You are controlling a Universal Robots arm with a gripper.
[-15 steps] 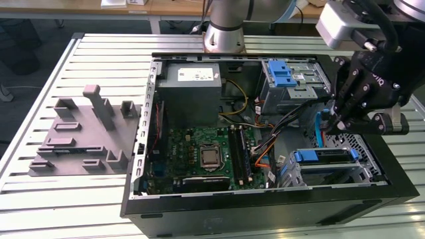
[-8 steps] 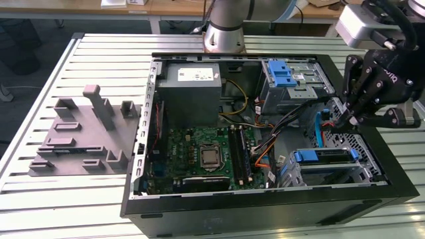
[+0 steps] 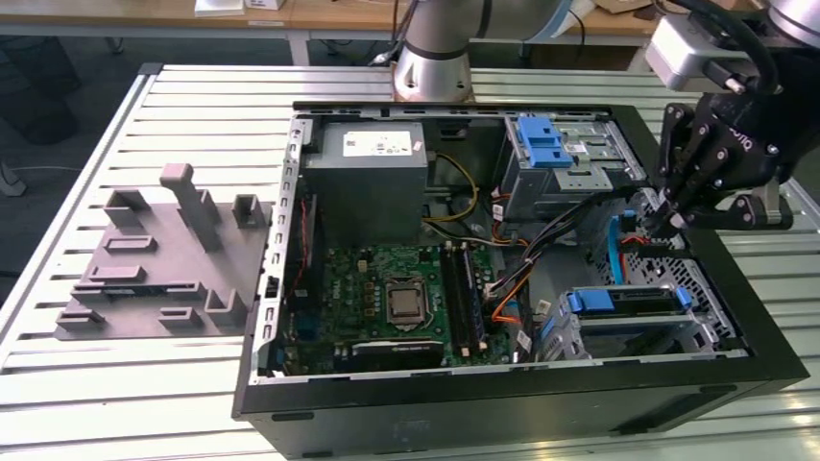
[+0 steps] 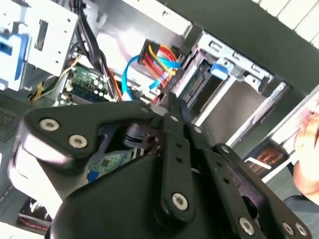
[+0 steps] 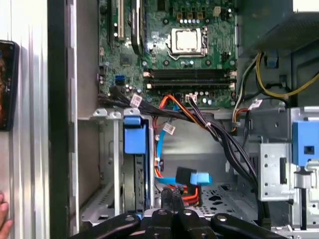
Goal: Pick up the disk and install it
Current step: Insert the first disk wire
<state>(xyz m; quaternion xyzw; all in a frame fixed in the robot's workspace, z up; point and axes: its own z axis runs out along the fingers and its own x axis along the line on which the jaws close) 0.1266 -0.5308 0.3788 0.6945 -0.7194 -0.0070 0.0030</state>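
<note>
The disk [image 3: 624, 301] sits on edge in the drive cage [image 3: 698, 331] at the near right corner of the open computer case, with its blue carrier bracket [image 5: 135, 135] facing up. In the second wrist view the disk's blue tab [image 4: 219, 69] shows at the cage mouth. My gripper [image 3: 651, 226] hangs above the case just beyond that cage, beside the blue and orange data cables [image 5: 192, 178]. Its fingertips [image 5: 165, 196] are pressed together, and I see nothing between them. The gripper [image 4: 172, 102] points down toward the cable bundle.
The case holds a grey power supply [image 3: 372, 168], a motherboard [image 3: 397, 298] and a blue-latched upper cage [image 3: 551, 144]. A grey fixture block [image 3: 167, 254] lies on the slatted table at the exterior view's left. A person's hand [image 4: 309, 144] and a dark flat device [image 5: 7, 84] are beside the case.
</note>
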